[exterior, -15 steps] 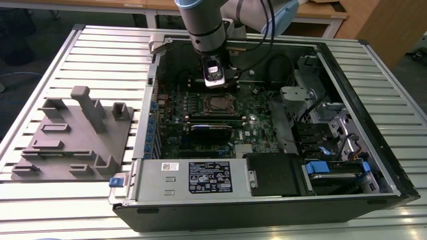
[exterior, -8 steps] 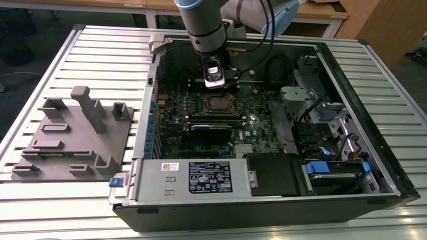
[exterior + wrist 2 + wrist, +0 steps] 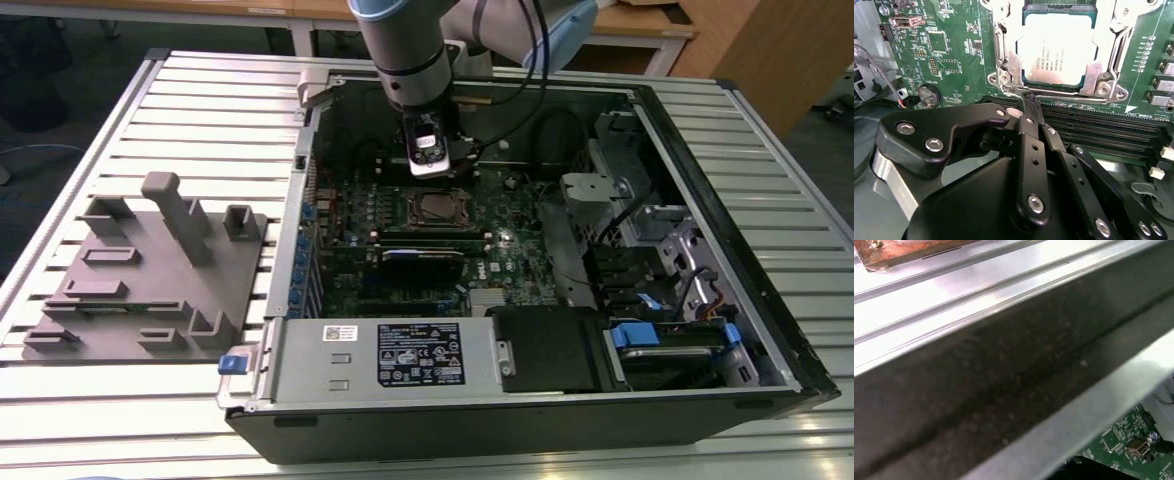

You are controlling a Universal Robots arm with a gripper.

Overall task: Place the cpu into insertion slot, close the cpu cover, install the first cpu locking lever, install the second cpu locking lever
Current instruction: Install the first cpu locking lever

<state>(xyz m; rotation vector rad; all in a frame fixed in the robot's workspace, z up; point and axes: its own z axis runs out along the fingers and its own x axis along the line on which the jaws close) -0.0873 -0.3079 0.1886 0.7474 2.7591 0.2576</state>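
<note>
The cpu (image 3: 1058, 47), a pale silver square, lies in the insertion slot (image 3: 437, 208) on the green motherboard (image 3: 949, 45). The cpu cover (image 3: 1004, 55), a metal frame with a cut-out centre, lies flat around the chip. A thin locking lever rod (image 3: 1074, 99) runs along the socket edge nearest the tool. My gripper (image 3: 1031, 101) has its black fingers (image 3: 1026, 135) shut together, the tip at that edge of the socket, touching or just above the rod. In the exterior view my gripper (image 3: 430, 172) hangs just behind the socket inside the open case.
Long black memory slots (image 3: 1094, 125) lie beside the socket, and a coin battery (image 3: 929, 95) sits nearby. A power supply (image 3: 400, 355) and drive bays (image 3: 667, 340) line the case front. A grey fixture (image 3: 147, 280) stands at the exterior view's left. The dark case wall (image 3: 1004, 375) is close.
</note>
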